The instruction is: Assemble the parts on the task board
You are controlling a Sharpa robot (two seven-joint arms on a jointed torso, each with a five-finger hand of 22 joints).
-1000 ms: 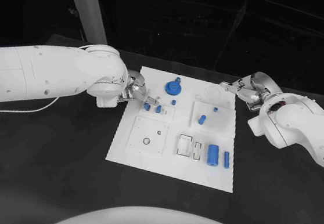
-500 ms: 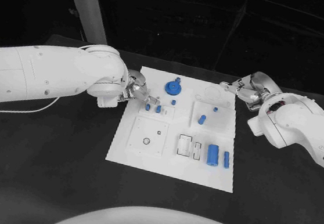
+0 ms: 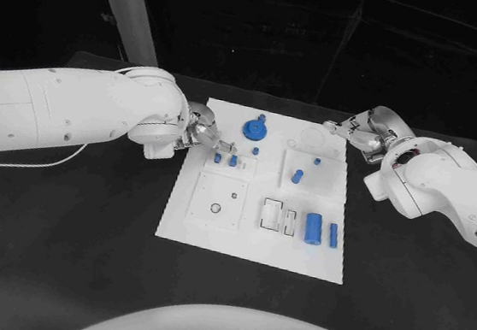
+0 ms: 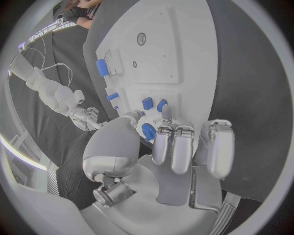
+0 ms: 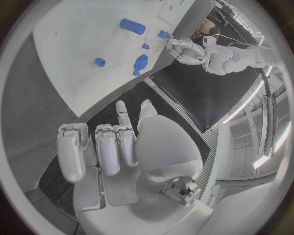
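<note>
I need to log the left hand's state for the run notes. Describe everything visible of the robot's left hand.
The left hand is silver and metallic-looking, on the end of a white arm, and sits at the left edge of the white task board, near its far end. In the left wrist view its fingers curl forward side by side, and it holds nothing. Two blue pegs stand on the board just beyond it.

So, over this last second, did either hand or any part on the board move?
No visible change. The left hand stays at the task board's left edge by the blue parts; the right hand stays beyond its far right corner, holding nothing.
</note>
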